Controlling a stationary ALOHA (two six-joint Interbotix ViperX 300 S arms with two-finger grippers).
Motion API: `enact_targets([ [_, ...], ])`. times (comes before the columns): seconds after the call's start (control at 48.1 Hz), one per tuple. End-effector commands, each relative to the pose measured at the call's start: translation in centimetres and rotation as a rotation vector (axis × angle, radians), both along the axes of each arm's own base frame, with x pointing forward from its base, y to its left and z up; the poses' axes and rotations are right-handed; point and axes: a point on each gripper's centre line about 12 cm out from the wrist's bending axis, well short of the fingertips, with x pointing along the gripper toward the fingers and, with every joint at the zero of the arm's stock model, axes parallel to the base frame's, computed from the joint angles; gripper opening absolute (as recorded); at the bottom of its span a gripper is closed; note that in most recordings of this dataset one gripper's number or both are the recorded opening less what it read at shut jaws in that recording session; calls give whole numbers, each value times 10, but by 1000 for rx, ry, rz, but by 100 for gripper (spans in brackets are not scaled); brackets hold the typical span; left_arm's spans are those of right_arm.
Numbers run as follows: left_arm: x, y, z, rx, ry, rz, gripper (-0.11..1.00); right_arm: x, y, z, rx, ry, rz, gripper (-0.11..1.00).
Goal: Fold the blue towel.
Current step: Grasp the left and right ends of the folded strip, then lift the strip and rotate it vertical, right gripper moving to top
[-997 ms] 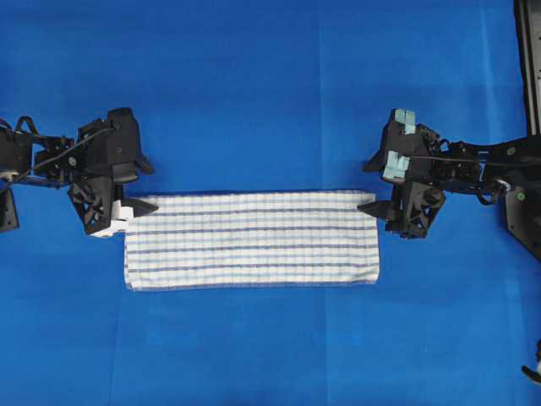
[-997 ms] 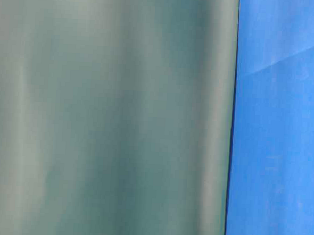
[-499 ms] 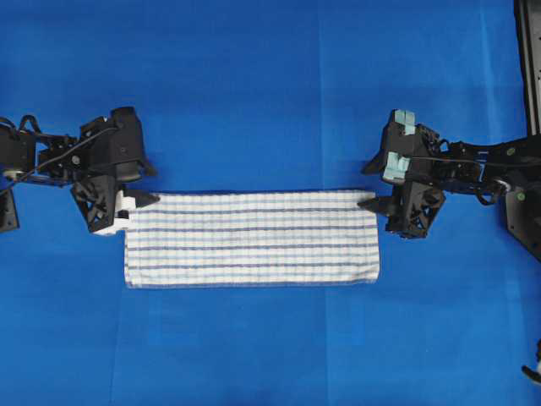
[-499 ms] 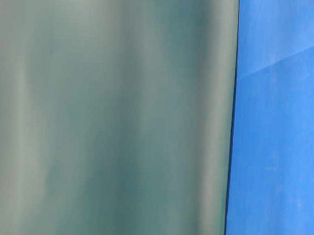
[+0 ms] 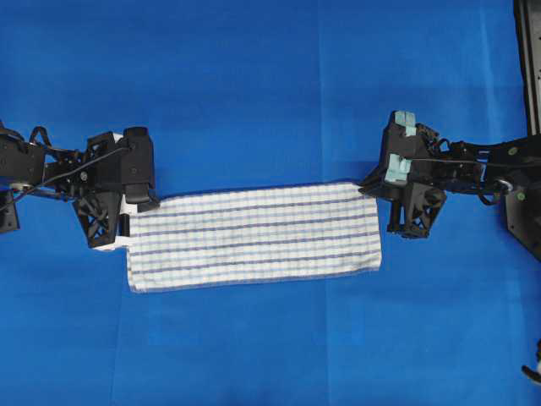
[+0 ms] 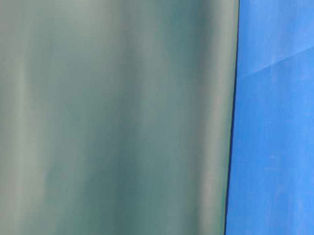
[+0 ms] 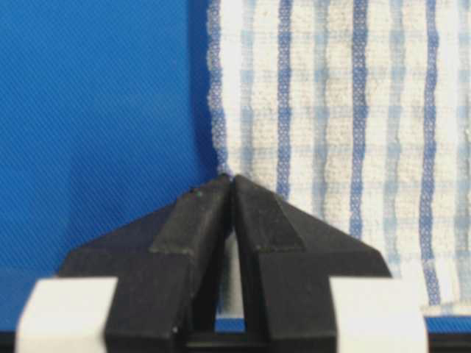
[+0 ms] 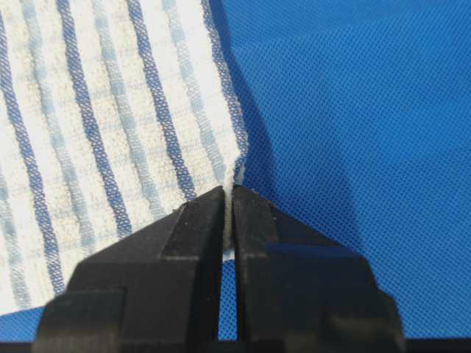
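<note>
Now both end effectors, left (image 5: pixel 128 222) and right (image 5: pixel 378 190), are clenching the blue towel's (image 5: pixel 254 235) far corners down at the bench (image 5: pixel 254 85), starting another fold.

The towel (image 5: pixel 254 235) lies flat near the middle of the counter (image 5: pixel 254 85), its long side running left to right. The left tool (image 5: pixel 135 207) sits at its far-left corner, the right tool (image 5: pixel 372 190) at its far-right corner; each apparently pinches the corner edge
</note>
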Motion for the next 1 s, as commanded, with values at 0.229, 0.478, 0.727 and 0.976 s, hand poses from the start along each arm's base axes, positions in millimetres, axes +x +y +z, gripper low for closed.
enact_targets([
  [0.229,4,0,17,-1,-32,-2,2,5,-2,18,-6,-73,-7,-4],
  [0.478,5,5,56,-3,-84,17,2,3,-4,45,-8,-170,-13,-4],
  [0.727,1,6,87,-8,-179,19,2,-3,-1,74,0,-248,4,-4],
  [0.976,-2,5,100,-13,-224,19,2,-9,-1,87,3,-283,13,-4],
])
